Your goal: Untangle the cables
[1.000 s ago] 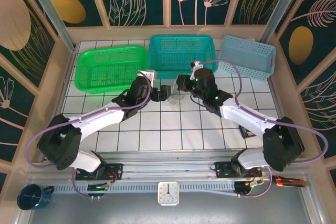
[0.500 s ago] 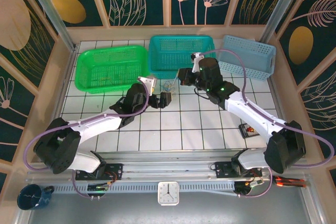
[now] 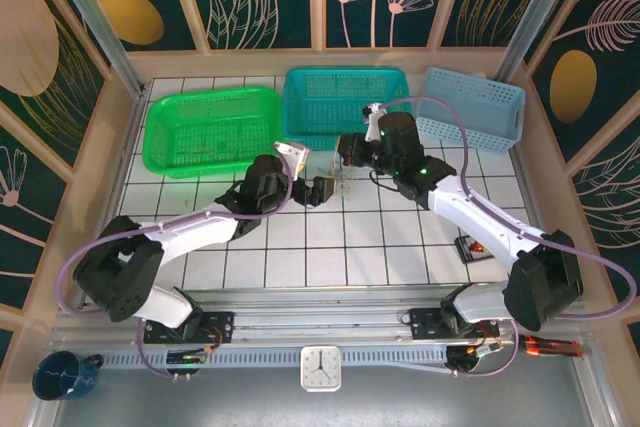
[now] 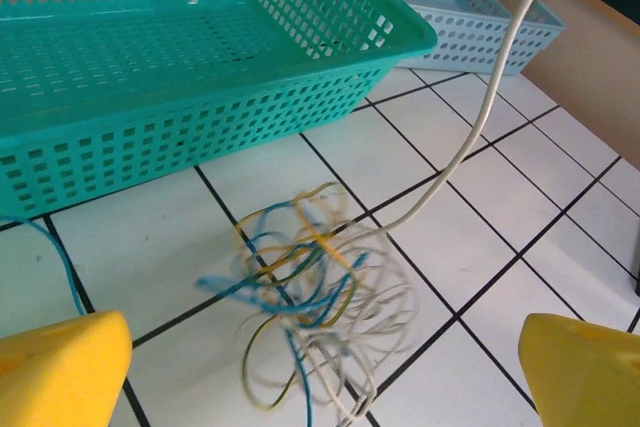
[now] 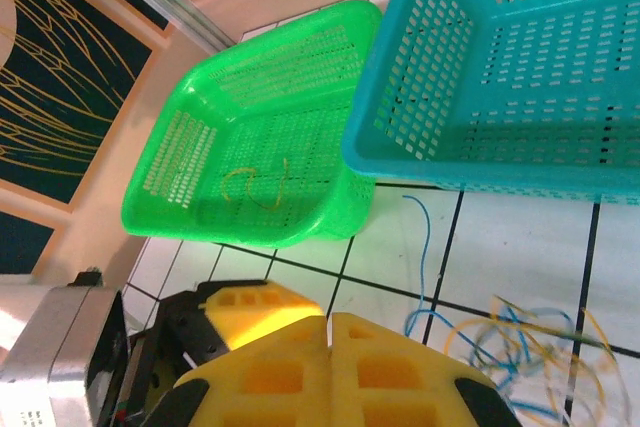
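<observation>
1. Above the tabletop [image 4: 480, 247], just in front of the teal basket [image 4: 150, 137], the cables [image 4: 310, 292] hang in one loose knot, with white, yellow-orange and blue strands looped through each other.
2. Right tool [image 5: 328, 347]: fingers pressed together. The white cable [image 4: 480, 117] climbs taut off the knot toward it, so I read it as pinched on that strand. The pinch point itself isn't visible.
3. Left tool [image 3: 318, 190]: fingers spread wide, well above the tabletop, straddling the knot and gripping nothing.
4. The green basket [image 5: 200, 147] has one yellow-orange strand [image 5: 255, 182] in it. My guess is that freed strands go into baskets.
5. Step in hand, my read: drawing the white cable out of the knot.
6. Next move calls for the left tool to pin the knot while the right pulls up and away, slowly. Risk: the loops cinch tighter.
</observation>
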Controlling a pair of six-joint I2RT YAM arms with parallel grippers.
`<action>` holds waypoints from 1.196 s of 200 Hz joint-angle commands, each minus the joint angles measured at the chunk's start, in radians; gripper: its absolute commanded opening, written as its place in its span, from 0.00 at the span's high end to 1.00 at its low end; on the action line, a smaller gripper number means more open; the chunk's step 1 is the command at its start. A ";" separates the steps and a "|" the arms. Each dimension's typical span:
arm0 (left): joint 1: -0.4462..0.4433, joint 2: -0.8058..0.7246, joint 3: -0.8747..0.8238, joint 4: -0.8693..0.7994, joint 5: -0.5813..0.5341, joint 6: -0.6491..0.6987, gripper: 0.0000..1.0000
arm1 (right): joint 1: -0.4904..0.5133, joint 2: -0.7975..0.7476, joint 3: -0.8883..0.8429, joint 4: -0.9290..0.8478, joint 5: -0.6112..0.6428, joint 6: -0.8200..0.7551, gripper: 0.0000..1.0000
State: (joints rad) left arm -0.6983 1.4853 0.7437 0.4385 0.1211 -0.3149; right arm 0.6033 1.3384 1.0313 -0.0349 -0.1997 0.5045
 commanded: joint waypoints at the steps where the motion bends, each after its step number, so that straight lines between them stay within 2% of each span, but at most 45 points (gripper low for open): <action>1: 0.002 0.033 0.043 0.082 0.023 0.041 0.01 | 0.015 -0.041 -0.005 0.021 -0.026 0.024 1.00; 22: 0.002 0.059 0.051 0.129 0.027 0.042 0.01 | 0.035 -0.038 0.006 0.018 -0.029 0.024 1.00; 47: 0.002 0.106 0.056 0.176 0.032 0.026 0.06 | 0.057 -0.035 0.022 0.018 -0.029 0.022 1.00; 89: 0.002 0.175 0.031 0.240 0.072 -0.002 0.41 | 0.067 -0.080 0.039 0.035 -0.016 0.048 1.00; 116: 0.002 0.198 -0.014 0.281 0.104 -0.024 0.56 | 0.068 -0.119 0.058 0.058 0.001 0.075 1.00; 180: 0.003 0.223 -0.115 0.350 0.120 -0.071 0.60 | 0.056 -0.147 0.181 0.121 -0.034 0.115 1.00; 239: 0.002 0.271 -0.165 0.382 0.119 -0.090 0.63 | -0.001 -0.154 0.274 0.213 -0.067 0.172 1.00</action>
State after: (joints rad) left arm -0.6983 1.7370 0.5995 0.7631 0.2279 -0.3882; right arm 0.6289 1.2133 1.2522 0.0803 -0.2386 0.6380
